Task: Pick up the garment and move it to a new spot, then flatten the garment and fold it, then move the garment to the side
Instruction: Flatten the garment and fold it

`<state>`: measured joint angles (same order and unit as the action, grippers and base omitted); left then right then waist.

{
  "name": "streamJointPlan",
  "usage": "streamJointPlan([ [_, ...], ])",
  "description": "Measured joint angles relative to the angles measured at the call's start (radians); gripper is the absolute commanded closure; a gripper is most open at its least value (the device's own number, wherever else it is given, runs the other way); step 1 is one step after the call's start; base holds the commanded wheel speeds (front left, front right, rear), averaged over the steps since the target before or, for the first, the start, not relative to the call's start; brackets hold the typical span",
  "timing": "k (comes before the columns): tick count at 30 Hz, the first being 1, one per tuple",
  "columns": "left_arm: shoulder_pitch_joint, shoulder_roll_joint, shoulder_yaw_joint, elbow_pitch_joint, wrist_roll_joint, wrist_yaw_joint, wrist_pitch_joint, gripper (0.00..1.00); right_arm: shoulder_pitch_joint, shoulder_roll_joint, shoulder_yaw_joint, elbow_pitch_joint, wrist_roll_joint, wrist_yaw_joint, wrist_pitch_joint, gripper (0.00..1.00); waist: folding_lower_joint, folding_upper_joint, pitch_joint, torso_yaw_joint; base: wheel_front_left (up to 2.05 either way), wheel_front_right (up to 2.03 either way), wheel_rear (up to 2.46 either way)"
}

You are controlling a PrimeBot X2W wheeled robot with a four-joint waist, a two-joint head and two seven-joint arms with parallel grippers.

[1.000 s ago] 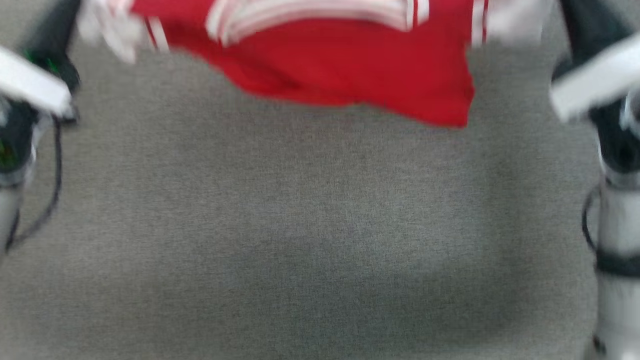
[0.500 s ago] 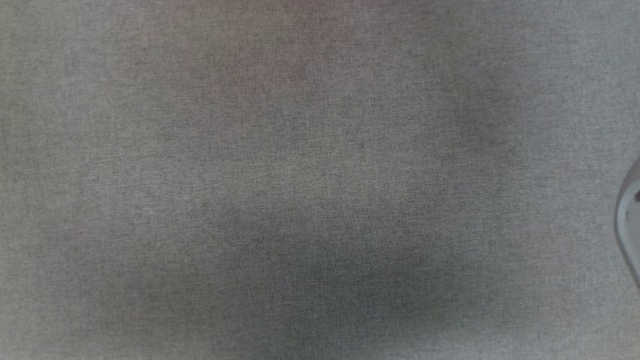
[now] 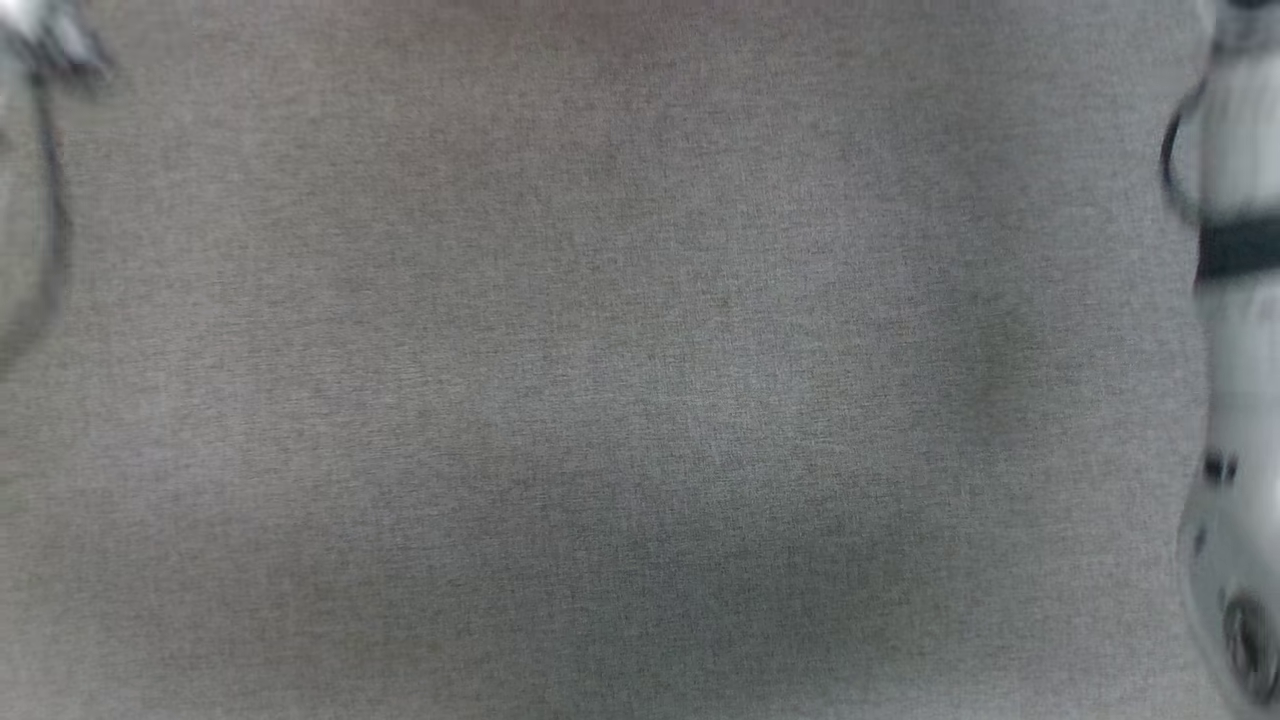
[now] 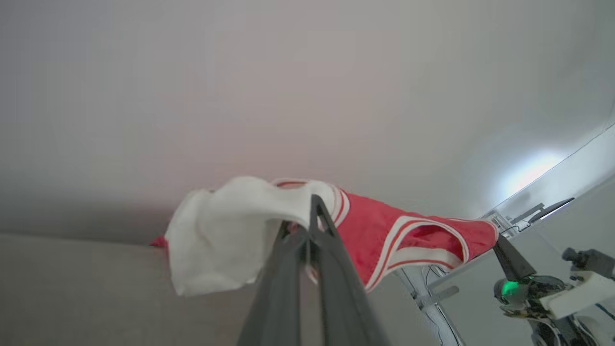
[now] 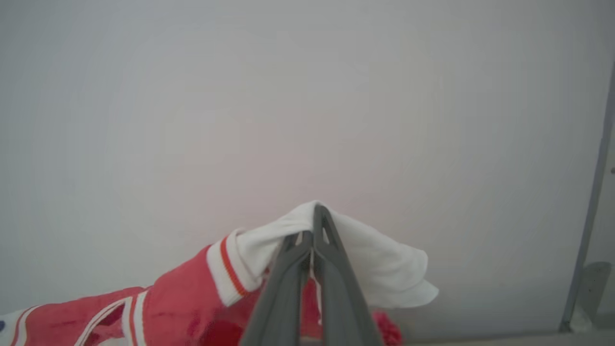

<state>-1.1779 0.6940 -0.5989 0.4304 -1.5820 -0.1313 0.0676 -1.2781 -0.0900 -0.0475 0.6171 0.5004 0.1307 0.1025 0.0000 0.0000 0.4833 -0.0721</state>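
Hanging in the air between the two grippers, the garment (image 4: 384, 230) is off the work surface and stretched sideways like a line of washing. Red body sags in the middle; striped collar trim visible.

Left gripper (image 4: 307, 218): fingers clenched on the white sleeve (image 4: 226, 230), cloth bunched over the tips. Same view shows the far end of the shirt drawn to a point where a dark finger of the other arm meets it.

Right gripper (image 5: 310, 223): fingers pinched together on the opposite white sleeve (image 5: 375, 269), cuff flopping over to one side. Red cloth trails away to the lower left of that view.

Both wrist cameras look past the cloth at a plain pale wall (image 5: 307, 96). A strip of grey surface (image 4: 72, 288) lies below the shirt in the left wrist view.

Head view: grey woven table cover (image 3: 640, 400), blurred. Pale forearm (image 3: 1235, 350) with a black band along the right edge; a dark cable (image 3: 50, 220) at the left edge.

Progress, my reading:
- Pick-up: done, two-point hold at the sleeves.
- Move to a new spot: under way, judging from the raised shirt and blur.
- Left to do: lay down, flatten, fold, move aside.

Risk: sleeve holds look shallow; a slip on either side would drop the spread
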Motion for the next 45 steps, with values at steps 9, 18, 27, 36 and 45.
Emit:
streamJointPlan([
  [9,0.481,0.037,-0.037,-0.228,-0.058,0.000,-0.038,1.00,0.587,-0.152,0.119,-0.363,0.142,0.000,0.300,1.00,0.0000,0.0000,-0.062,0.020,0.00,0.00,0.00],
  [18,0.840,0.097,-0.050,-0.387,-0.045,0.000,-0.108,1.00,1.097,-0.219,0.019,-0.770,0.194,0.000,0.599,1.00,0.0000,0.0000,-0.127,0.034,0.00,0.00,0.00],
  [27,1.083,0.182,-0.076,-0.532,0.005,0.000,-0.184,1.00,1.384,-0.170,-0.116,-1.006,0.245,0.000,0.810,1.00,0.0000,0.0000,-0.157,0.061,0.00,0.00,0.00],
  [36,1.187,0.218,-0.083,-0.604,0.014,0.000,-0.226,1.00,1.533,-0.133,-0.195,-1.111,0.259,0.000,0.890,1.00,0.0000,0.0000,-0.150,0.089,0.00,0.00,0.00],
  [45,1.132,0.148,-0.127,-0.532,0.031,0.000,-0.182,1.00,1.419,-0.165,-0.095,-0.926,0.182,0.000,0.876,1.00,0.0000,0.0000,-0.139,0.087,0.00,0.00,0.00],
])
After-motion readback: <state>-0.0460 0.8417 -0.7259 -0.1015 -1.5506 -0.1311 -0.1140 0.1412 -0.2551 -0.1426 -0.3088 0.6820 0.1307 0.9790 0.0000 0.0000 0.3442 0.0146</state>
